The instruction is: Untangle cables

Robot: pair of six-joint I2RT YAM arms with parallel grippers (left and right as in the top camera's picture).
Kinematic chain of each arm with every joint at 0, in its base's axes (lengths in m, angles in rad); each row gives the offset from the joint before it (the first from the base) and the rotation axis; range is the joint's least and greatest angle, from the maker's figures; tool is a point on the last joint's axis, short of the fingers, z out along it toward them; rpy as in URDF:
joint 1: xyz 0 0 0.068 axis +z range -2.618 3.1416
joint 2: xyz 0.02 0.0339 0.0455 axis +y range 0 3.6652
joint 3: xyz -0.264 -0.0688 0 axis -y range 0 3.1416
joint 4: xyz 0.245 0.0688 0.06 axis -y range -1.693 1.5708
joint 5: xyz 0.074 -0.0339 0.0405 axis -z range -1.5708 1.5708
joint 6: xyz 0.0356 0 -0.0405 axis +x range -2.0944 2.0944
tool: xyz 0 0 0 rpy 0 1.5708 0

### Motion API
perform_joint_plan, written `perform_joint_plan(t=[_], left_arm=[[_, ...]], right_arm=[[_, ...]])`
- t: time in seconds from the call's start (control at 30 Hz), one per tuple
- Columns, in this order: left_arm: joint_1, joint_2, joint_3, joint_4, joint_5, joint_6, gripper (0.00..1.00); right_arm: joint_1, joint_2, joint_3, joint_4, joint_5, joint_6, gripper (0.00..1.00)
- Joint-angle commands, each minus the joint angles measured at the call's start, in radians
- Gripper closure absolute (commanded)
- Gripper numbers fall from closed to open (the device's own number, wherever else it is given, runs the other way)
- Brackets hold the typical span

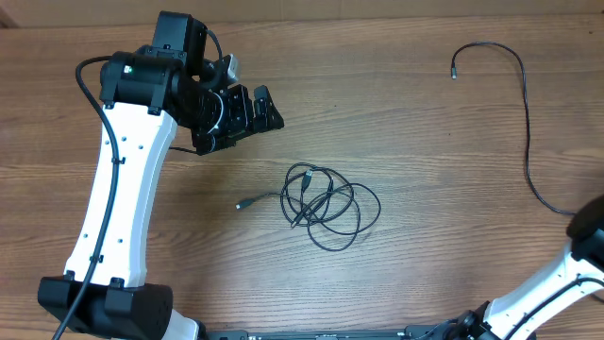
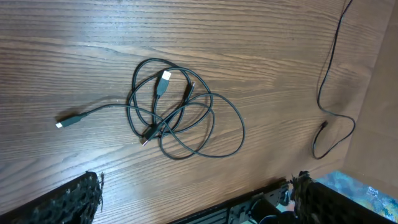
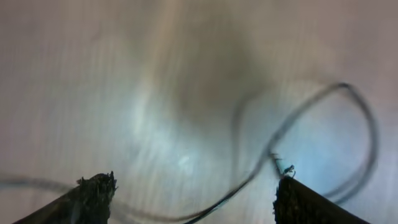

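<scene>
A tangled bundle of thin black cables (image 1: 321, 203) lies coiled at the table's middle, with one plug end trailing left (image 1: 243, 203). In the left wrist view the bundle (image 2: 180, 112) lies ahead of my left gripper (image 2: 196, 202), which is open and empty. In the overhead view the left gripper (image 1: 250, 113) hovers up and left of the bundle. A separate single cable (image 1: 525, 113) runs along the far right and also shows in the left wrist view (image 2: 329, 68). My right gripper (image 3: 196, 199) is open, with a blurred strand of that cable (image 3: 267, 168) passing between its fingertips.
The right arm (image 1: 590, 236) shows only at the right edge of the overhead view, over the single cable's near end. The wooden table (image 1: 425, 274) fills the view. The left arm's base (image 1: 104, 302) stands at the near left.
</scene>
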Motion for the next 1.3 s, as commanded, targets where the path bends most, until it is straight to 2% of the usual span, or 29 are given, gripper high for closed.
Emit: perform_joint_plan(t=[0.0, 0.2, 0.33, 0.6, 0.63, 0.67, 0.77, 0.87, 0.97, 1.1, 1.2, 1.27], left_arm=[[-0.002, -0.002, 0.014, -0.001, -0.013, 0.014, 0.0], [-0.002, -0.002, 0.014, 0.003, -0.013, 0.017, 0.0], [-0.002, -0.002, 0.014, 0.002, -0.013, 0.018, 0.0], [-0.002, -0.002, 0.014, 0.003, -0.013, 0.019, 0.0], [-0.002, -0.002, 0.014, 0.002, -0.013, 0.019, 0.0], [-0.002, -0.002, 0.014, 0.002, -0.012, 0.019, 0.0], [-0.002, -0.002, 0.014, 0.003, -0.013, 0.019, 0.0], [-0.002, -0.002, 0.014, 0.006, -0.013, 0.019, 0.0], [-0.002, -0.002, 0.014, 0.004, -0.012, 0.019, 0.0], [-0.002, -0.002, 0.014, 0.003, -0.012, 0.019, 0.0], [-0.002, -0.002, 0.014, 0.007, -0.013, 0.019, 0.0], [-0.002, -0.002, 0.014, 0.007, -0.013, 0.019, 0.0]], right_arm=[[-0.075, -0.002, -0.056, -0.01, 0.069, 0.076, 0.16], [-0.174, -0.002, -0.232, 0.019, 0.001, 0.076, 0.16], [-0.222, -0.002, -0.36, 0.097, -0.053, 0.07, 0.16], [-0.229, -0.002, -0.509, 0.282, -0.15, -0.025, 0.16], [-0.229, -0.002, -0.518, 0.298, -0.158, -0.025, 0.19], [-0.229, -0.002, -0.526, 0.314, -0.162, -0.025, 0.26], [-0.228, -0.003, -0.529, 0.348, -0.166, -0.025, 0.67], [-0.225, -0.003, -0.5, 0.371, -0.224, -0.068, 0.95], [-0.212, -0.003, -0.417, 0.377, -0.327, -0.12, 0.96], [-0.156, -0.003, -0.202, 0.374, -0.447, -0.24, 0.96], [-0.079, -0.003, -0.018, 0.385, -0.525, -0.388, 0.96], [-0.023, -0.003, 0.079, 0.393, -0.546, -0.408, 0.96]])
